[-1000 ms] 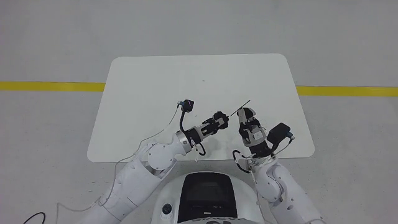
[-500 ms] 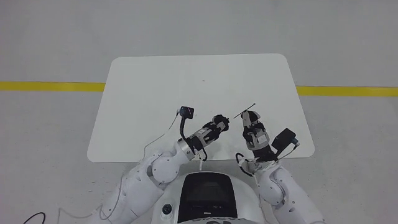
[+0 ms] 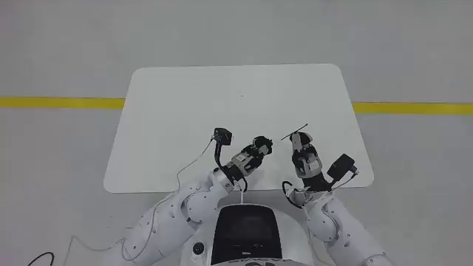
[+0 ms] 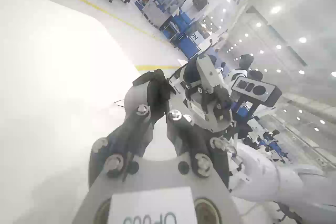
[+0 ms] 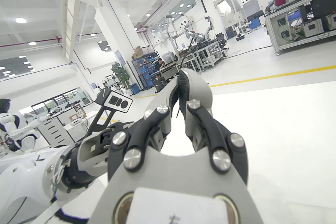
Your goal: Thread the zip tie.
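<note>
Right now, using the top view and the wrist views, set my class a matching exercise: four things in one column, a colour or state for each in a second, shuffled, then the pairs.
Things:
1. zip tie
2. table
3. floor line
4. right gripper

Descriptions:
A. yellow
B. shut on a thin strip
C. white, with rounded corners
D. black and thin, poking out over the table

Pairs: 1-D, 2-C, 3-A, 4-B

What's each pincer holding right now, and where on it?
Right pincer: zip tie, pinched along the strap, both ends sticking out. Left pincer: something black at its tip, can't tell what.
</note>
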Robot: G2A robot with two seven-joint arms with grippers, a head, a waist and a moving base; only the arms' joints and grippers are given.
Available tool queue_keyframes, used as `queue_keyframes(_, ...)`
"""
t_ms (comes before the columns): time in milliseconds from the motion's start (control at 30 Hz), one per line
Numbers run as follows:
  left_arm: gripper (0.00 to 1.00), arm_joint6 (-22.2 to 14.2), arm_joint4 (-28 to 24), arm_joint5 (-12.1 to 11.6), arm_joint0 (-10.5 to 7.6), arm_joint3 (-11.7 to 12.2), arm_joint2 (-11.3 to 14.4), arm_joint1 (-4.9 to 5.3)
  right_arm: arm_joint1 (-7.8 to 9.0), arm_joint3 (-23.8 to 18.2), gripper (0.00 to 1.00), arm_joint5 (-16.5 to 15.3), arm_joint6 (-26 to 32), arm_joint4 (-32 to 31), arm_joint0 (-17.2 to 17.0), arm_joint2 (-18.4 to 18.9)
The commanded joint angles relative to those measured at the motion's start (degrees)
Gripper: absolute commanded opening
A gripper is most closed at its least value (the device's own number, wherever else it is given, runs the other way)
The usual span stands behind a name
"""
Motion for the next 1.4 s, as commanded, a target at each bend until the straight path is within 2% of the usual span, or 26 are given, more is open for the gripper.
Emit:
queue_keyframes(0, 0.0, 1.4, 0.1, 0.0, -0.84, 0.7, 1.2, 0.31, 0.11, 0.0, 0.0, 0.0, 0.0, 0.2, 0.2, -0.2)
queue_keyframes(333, 0.0, 1.6, 0.0, 0.2, -0.89, 0.9, 1.3, 0.35, 0.11, 0.0, 0.0, 0.1, 0.2, 0.2, 0.2, -0.1)
queue_keyframes(433, 0.0, -0.1, -3.1, 0.0, -0.83, 0.9, 1.0, 0.16, 0.08, 0.9, 0.0, 0.0, -1.9, -2.5, 1.3, -0.4)
queue_keyframes(567, 0.0, -3.3, -7.8, 0.0, -1.61, 0.8, 0.1, 0.1, 0.44, 4.3, 0.0, 0.0, -6.4, -2.9, 3.5, -2.4)
queue_keyframes(700, 0.0, -5.2, -9.3, 0.0, -2.26, 1.1, -0.2, -0.01, 1.03, 7.8, 0.0, 0.0, -9.9, -3.2, 6.2, -4.7)
queue_keyframes(933, 0.0, -4.3, -9.0, 0.0, -2.5, 2.0, -0.1, -0.61, 1.95, 13.0, 0.0, 0.0, -15.0, -3.1, 10.8, -9.7)
queue_keyframes(1233, 0.0, -4.3, -9.0, 0.0, -2.5, 2.0, -0.1, -0.61, 1.94, 13.0, 0.0, 0.1, -14.7, -3.2, 10.9, -9.7)
queue_keyframes(1300, 0.0, -4.3, -9.0, 0.0, -2.5, 2.0, -0.1, -0.61, 1.9, 12.9, 0.0, 1.2, -14.0, -4.7, 10.8, -9.5)
queue_keyframes(1367, 0.0, -4.3, -9.0, 0.0, -2.5, 2.0, -0.1, -0.61, 1.78, 13.2, 0.0, 0.6, -14.5, -5.7, 10.7, -9.5)
